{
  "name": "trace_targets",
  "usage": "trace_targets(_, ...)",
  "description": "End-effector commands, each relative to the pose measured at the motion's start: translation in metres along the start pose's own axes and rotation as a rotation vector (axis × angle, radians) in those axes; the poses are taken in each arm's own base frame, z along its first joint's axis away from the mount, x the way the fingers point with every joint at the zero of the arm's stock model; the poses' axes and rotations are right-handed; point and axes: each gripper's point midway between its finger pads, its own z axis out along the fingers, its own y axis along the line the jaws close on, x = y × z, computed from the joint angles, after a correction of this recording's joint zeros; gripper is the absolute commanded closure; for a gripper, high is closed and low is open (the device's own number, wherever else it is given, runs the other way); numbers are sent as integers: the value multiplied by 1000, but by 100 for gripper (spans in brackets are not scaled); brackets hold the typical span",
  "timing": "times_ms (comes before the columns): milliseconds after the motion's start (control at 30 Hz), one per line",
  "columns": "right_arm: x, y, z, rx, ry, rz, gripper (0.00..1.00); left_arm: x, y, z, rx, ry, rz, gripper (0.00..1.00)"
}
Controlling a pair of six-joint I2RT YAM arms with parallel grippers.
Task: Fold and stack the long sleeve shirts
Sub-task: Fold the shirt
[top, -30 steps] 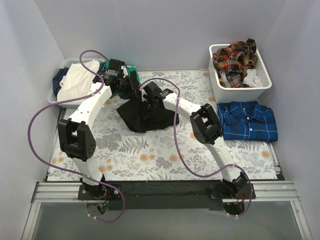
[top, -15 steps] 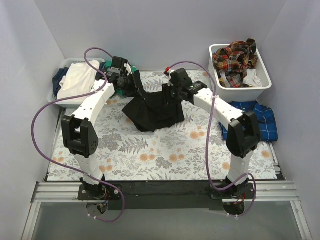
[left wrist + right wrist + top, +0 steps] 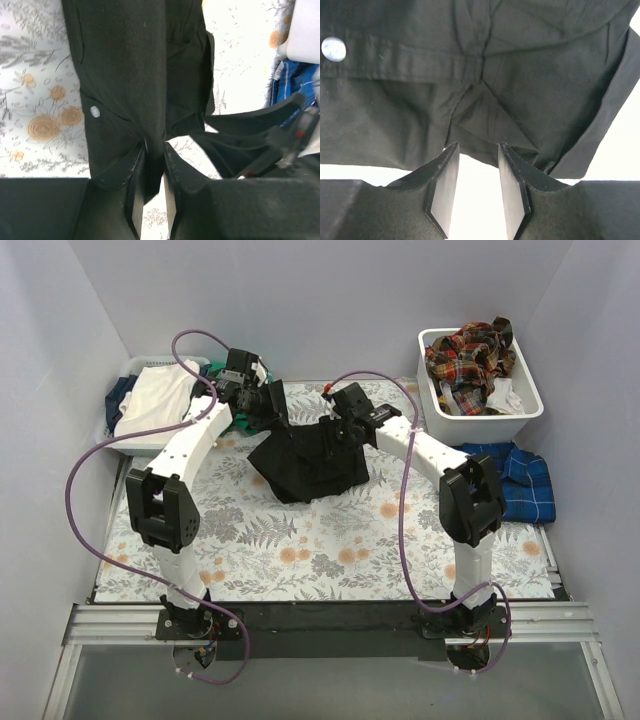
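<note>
Black cloth is nipped in the left claw (image 3: 151,187): fingers nearly closed, only a thin gap, w/ a fold of the black shirt (image 3: 312,468) squeezed between the tips. A pale button (image 3: 95,111) sits on the cloth just left of that fold, farther out.

Right claw (image 3: 476,187): fingers a modest gap apart, w/ nothing between them, the same shirt lying beyond the tips. Bright background shows between the fingers below the cloth. A 2nd button is at the top-left of that view.

From above, both claws are at the far-centre of the table (image 3: 300,550). The left one has the shirt's far-left part, the right one holds nothing. The shirt is lifted only at the left claw. Its lower part lies crumpled on the floral table cover, approx. mid-table.

Right side: a blue plaid shirt (image 3: 522,485) lies flat, partly hidden by the right arm. Far right: a white bin (image 3: 490,413) holding red-orange plaid shirts (image 3: 468,355) in a heap. Far left: a basket (image 3: 108,432) w/ white cloth (image 3: 155,400) on top.
</note>
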Motion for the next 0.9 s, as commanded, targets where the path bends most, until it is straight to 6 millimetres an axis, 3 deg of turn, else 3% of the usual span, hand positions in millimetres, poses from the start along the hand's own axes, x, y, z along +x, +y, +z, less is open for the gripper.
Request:
trace_targets(0, -39, 5, -33, -22, -101, 8, 54, -4, -21, 2, 34, -12, 65, 80)
trace_targets(133, -51, -15, -62, 35, -152, 58, 54, 6, -27, 27, 11, 27, 86, 77)
trace_targets(433, -49, -76, -125, 188, -211, 155, 54, 27, -74, 87, 34, 90, 122, 79)
trace_targets(567, -42, -90, -133, 230, -213, 166, 54, 46, -98, 109, 64, 130, 156, 100)
trace_targets(667, -35, -88, -129, 201, -186, 156, 53, 54, -99, 117, 54, 144, 156, 100)
trace_targets(700, -34, -85, -127, 182, -176, 148, 53, 53, -98, 114, 47, 139, 154, 98)
trace_targets(767, -31, -73, -116, 103, -137, 125, 48, 41, -89, 107, -10, 79, 155, 81)
trace_targets(800, -30, -68, -113, 69, -126, 113, 46, 35, -87, 101, -22, 56, 150, 67)
trace_targets(867, -32, -53, -101, -34, -103, 100, 39, 14, -80, 79, -45, -21, 131, 60)
